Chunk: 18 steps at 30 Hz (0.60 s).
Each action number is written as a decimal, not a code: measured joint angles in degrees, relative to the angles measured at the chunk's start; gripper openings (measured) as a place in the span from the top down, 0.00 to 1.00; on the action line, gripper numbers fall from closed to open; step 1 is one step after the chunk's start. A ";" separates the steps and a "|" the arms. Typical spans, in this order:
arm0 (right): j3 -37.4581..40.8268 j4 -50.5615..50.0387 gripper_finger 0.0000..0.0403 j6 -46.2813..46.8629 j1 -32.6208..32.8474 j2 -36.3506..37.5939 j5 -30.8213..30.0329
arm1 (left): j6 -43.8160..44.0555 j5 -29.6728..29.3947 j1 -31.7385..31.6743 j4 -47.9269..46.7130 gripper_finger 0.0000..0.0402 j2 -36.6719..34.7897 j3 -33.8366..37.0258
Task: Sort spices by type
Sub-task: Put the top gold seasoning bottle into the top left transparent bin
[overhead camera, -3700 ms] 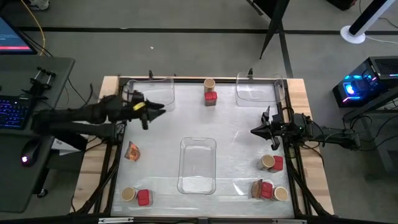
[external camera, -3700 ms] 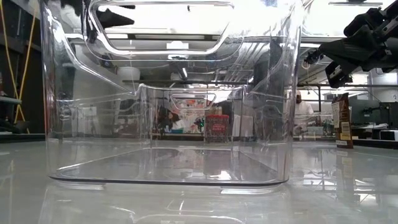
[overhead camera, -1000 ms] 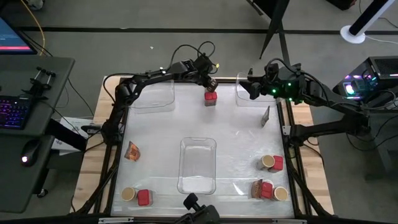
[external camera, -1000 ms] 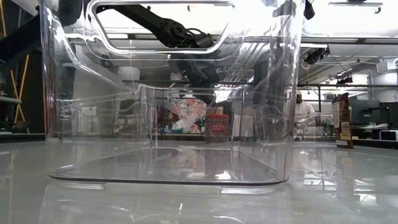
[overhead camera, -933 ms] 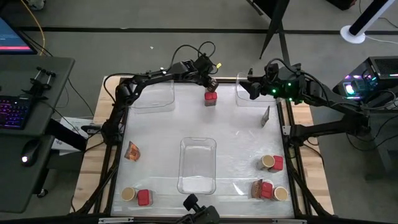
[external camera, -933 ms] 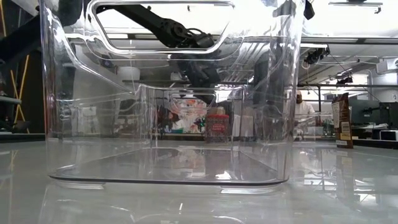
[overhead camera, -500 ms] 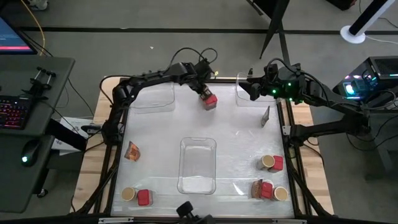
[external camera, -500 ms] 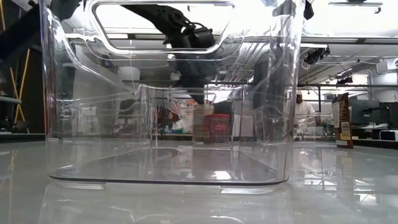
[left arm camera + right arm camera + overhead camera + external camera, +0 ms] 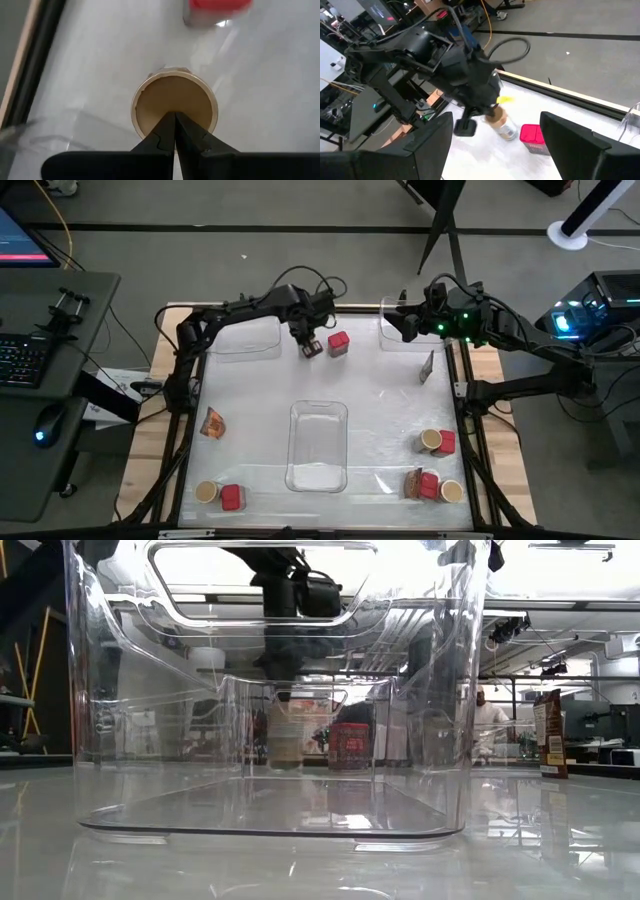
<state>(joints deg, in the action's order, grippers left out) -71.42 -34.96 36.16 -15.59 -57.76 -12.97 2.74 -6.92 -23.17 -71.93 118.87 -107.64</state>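
White tabletop, far end: left gripper is clamped on a tan-lid jar, beside a red box. Right gripper hangs over the corner tray, fingers spread.

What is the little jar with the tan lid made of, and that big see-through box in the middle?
The jar looks like clear plastic or glass; contents show through. Its tan lid looks matte. The box looks like glossy clear plastic: you see through its walls.

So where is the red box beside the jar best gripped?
Across two flat side walls of the red box, coming from above: it stands upright, and the jar, under the left hand, crowds one side.
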 joint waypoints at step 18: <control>0.02 0.02 0.27 -0.16 0.00 -0.02 1.87 | -3.35 2.05 -0.21 1.52 0.88 -8.85 0.02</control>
<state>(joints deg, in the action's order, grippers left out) -71.40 -34.94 36.00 -15.59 -57.78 -11.11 -0.60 -4.87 -23.38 -70.41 110.02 -107.61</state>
